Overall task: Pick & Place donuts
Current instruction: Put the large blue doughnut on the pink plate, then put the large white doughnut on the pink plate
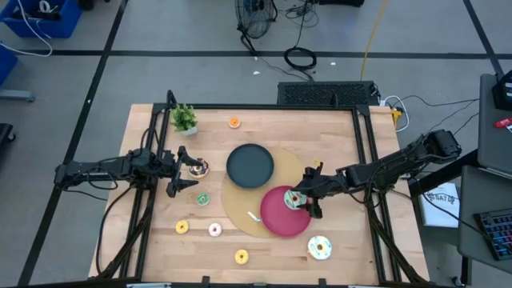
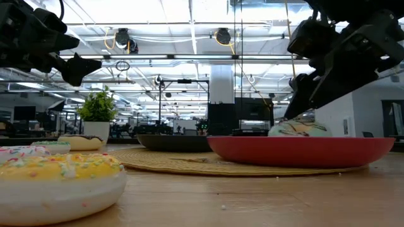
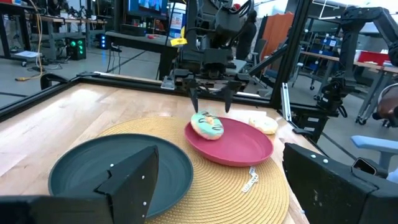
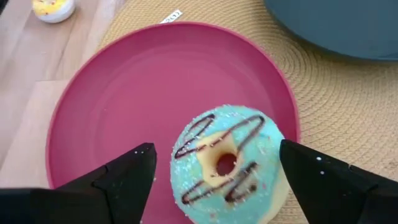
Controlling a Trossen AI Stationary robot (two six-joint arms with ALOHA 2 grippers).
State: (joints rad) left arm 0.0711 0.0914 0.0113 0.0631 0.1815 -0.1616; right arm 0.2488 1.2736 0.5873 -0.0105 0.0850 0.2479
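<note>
Nearest the table-level camera, a white-yellow sprinkled donut (image 2: 60, 183) sits on the wooden tabletop (image 1: 344, 144); from above it lies just off the red plate's (image 1: 276, 220) front-left side. Along the front edge of the tabletop, three small donuts lie well apart: a yellow one (image 1: 242, 257), a pale pink one (image 1: 214, 230) and another yellow one (image 1: 182, 227). Mid-tabletop, the mint-green donut (image 4: 227, 163) with chocolate drizzle rests on the red plate near its rim. The right end effector (image 1: 302, 200) stands over it, fingers spread to either side, released, not touching as far as can be seen. The plate overlaps a woven round mat (image 1: 240, 210) shared with the black plate (image 1: 250, 165). The left end effector (image 1: 180, 170) hovers released beside a chocolate donut (image 1: 198, 167), a small green donut (image 1: 203, 199) nearby. Farthest: small orange donut (image 1: 234, 122) and potted plant (image 1: 184, 118).
</note>
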